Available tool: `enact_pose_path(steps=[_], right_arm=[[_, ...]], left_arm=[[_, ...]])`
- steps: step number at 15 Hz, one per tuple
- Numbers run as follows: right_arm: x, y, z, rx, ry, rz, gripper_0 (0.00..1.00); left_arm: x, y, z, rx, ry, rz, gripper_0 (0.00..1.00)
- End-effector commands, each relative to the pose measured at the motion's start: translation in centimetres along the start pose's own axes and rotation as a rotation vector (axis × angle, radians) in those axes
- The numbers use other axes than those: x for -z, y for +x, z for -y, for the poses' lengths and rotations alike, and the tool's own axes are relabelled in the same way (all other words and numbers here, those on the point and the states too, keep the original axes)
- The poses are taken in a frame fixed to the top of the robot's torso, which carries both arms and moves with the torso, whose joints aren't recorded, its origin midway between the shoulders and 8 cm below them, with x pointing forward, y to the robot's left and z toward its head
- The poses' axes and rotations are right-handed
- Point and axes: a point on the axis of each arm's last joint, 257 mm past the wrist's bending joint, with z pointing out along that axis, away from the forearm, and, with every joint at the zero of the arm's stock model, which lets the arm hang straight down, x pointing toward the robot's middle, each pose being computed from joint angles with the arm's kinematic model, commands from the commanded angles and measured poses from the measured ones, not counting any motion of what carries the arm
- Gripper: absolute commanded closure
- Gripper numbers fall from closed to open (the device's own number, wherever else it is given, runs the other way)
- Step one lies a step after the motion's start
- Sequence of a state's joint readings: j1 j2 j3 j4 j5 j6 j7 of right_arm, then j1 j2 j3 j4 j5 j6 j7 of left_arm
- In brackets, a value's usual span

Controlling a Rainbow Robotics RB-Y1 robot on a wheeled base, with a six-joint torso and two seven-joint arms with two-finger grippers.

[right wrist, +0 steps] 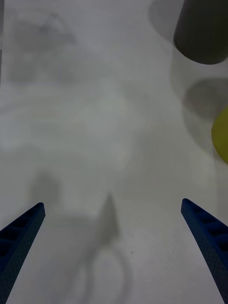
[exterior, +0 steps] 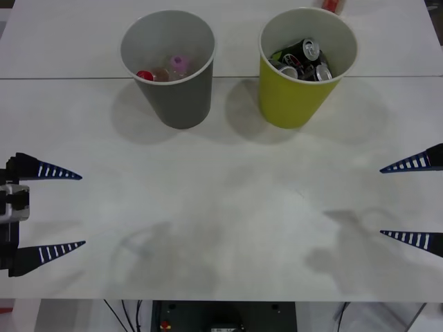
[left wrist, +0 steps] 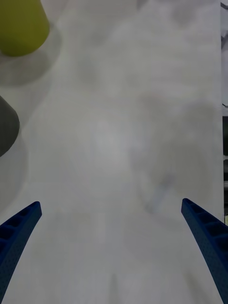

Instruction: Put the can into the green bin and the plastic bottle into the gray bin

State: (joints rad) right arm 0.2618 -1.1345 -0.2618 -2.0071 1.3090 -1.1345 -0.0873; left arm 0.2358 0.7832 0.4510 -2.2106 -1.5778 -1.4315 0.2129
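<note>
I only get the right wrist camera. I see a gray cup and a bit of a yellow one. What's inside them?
Observer: The gray bin holds the plastic bottle with the red cap and a pink-capped bottle.
Operator: And the yellow one?
Observer: The green bin holds several cans.
Operator: Where's my other arm?
Observer: The left end effector hovers open at the table's left side, facing the open right end effector.

On the table (exterior: 221,228) ahead of me, the gray bin (exterior: 169,86) stands left of the green bin (exterior: 301,90), near but apart. Bottles (exterior: 163,70) lie in the former, cans (exterior: 304,61) in the latter. My left gripper (exterior: 66,209) and right gripper (exterior: 398,200) flank the near table.
</note>
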Motion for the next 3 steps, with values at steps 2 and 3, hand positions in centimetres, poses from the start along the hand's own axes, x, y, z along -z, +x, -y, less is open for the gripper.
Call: enact_pose_path(steps=[2,3], right_arm=[[0.0,0.0,0.0,0.0,0.0,0.0,0.0],[0.0,0.0,0.0,0.0,0.0,0.0,0.0]], left_arm=[[-0.25,0.07,0.5,0.007,0.013,0.002,0.0],[-0.25,0.07,0.5,0.007,0.013,0.002,0.0]])
